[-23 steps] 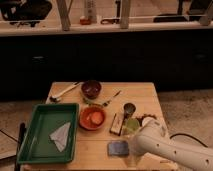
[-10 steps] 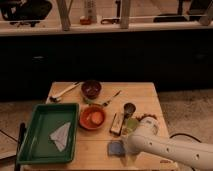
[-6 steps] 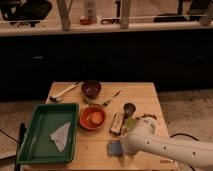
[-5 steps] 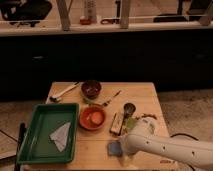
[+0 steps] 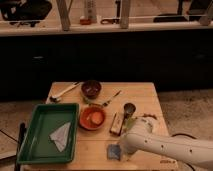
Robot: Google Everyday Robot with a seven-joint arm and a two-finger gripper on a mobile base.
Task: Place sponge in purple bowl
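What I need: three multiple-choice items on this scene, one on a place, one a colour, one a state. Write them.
1. The flat blue-grey sponge lies: A on the floor; B on the wooden table, at the gripper; C on the far counter.
2. The rectangular tray is: A red; B green; C white.
3. The round purple bowl is: A overturned; B stacked in another bowl; C upright on the table.
Key: 1B, it rests near the table's front edge beside the gripper; 2B, its walls are green; 3C, its rim faces up.

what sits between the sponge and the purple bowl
The orange bowl, in the camera view, between sponge and purple bowl; the gripper is at the sponge.
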